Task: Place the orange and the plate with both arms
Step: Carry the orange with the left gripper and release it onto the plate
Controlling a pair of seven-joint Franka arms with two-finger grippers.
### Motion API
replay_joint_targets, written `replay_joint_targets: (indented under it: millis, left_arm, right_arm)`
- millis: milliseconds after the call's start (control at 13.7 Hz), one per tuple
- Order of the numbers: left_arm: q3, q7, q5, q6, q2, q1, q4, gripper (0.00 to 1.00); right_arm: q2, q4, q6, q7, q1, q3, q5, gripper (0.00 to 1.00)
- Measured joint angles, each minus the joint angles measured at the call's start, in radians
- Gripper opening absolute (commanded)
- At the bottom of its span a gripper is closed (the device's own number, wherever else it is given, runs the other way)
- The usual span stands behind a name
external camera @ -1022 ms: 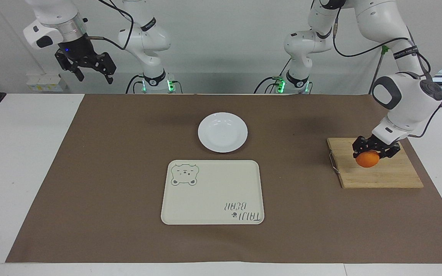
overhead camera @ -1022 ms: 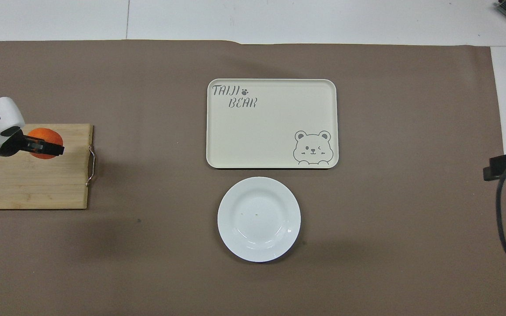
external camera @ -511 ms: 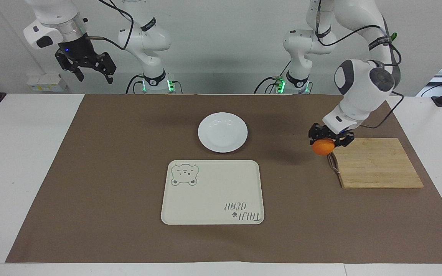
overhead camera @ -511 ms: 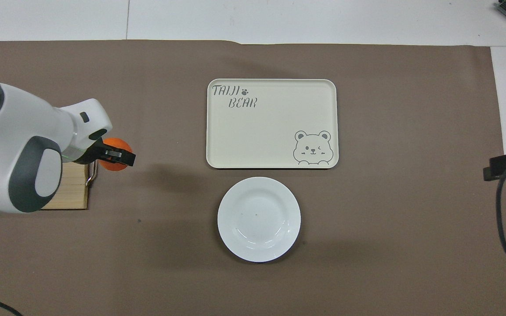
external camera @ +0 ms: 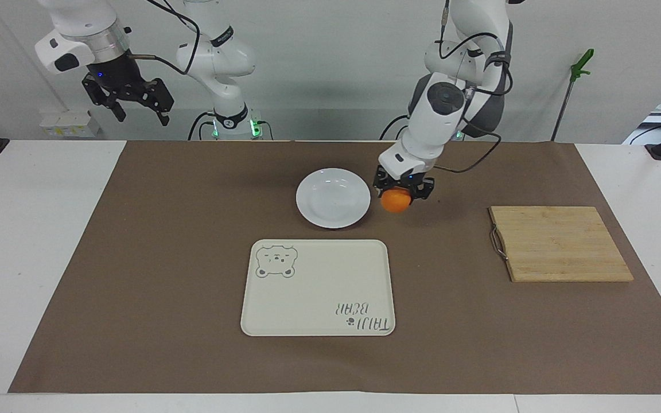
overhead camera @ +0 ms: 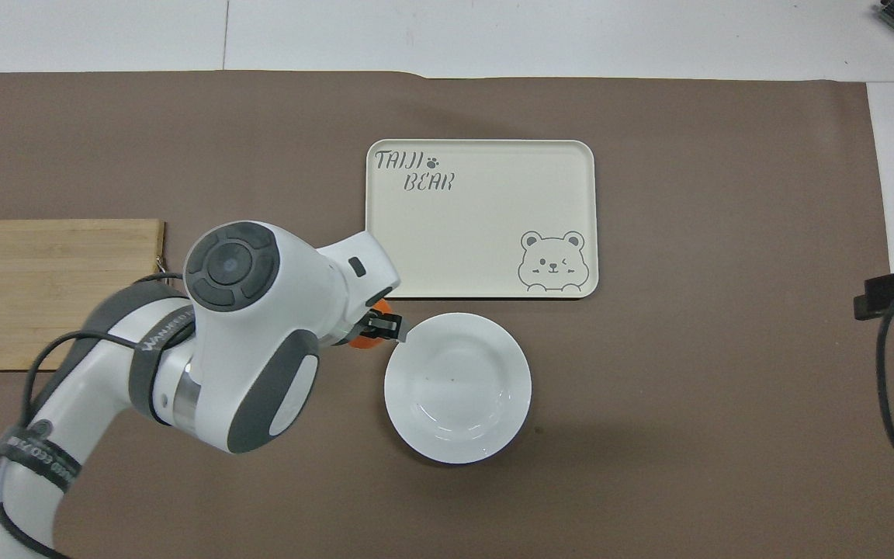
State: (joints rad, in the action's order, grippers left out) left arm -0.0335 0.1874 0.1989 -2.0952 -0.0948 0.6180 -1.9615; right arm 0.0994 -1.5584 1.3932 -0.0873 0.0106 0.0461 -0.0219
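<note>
- Facing view: left hand (external camera: 397, 195) grips the orange (external camera: 395, 201), in the air just beside the plate (external camera: 333, 198) rim, toward the table's middle.
- Right hand (external camera: 129, 97) waits wide open, raised above the right arm's end of the robots' edge.
- To do it well: centre over the plate's well, lower close, then release so the orange cannot roll.

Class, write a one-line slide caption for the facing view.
Left gripper carries the orange just beside the plate; right gripper waits open, raised over its end of the table.
</note>
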Motion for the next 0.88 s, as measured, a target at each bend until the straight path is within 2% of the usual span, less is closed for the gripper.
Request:
replay_joint_targets:
  millis: [292,438,511,584,657,803,876]
  left_arm:
    - [-0.001,0.054,0.032,-0.099,-0.070,0.149,-0.008,0.02]
    - [-0.001,0.071,0.033,-0.127,-0.115,0.194,-0.009,0.28]
    - [-0.001,0.081,0.034,-0.130,-0.136,0.210,-0.009,0.49]
    - [-0.001,0.090,0.034,-0.131,-0.154,0.223,-0.010,0.79]
    - [-0.001,0.094,0.034,-0.133,-0.166,0.231,-0.010,0.94]
    - [-0.002,0.096,0.034,-0.133,-0.172,0.235,-0.009,1.00]
    - [-0.004,0.096,0.034,-0.133,-0.172,0.236,-0.008,1.00]
  right_arm:
    - [0.000,0.000,0.000,0.000,0.000,0.000,0.000,1.00]
    - [0.000,0.000,0.000,0.000,0.000,0.000,0.000,1.00]
    - [0.000,0.000,0.000,0.000,0.000,0.000,0.000,1.00]
    - [0.000,0.000,0.000,0.000,0.000,0.000,0.000,1.00]
    - [0.000,0.000,0.000,0.000,0.000,0.000,0.000,1.00]
    - [0.000,0.000,0.000,0.000,0.000,0.000,0.000,1.00]
    - [0.000,0.000,0.000,0.000,0.000,0.000,0.000,1.00]
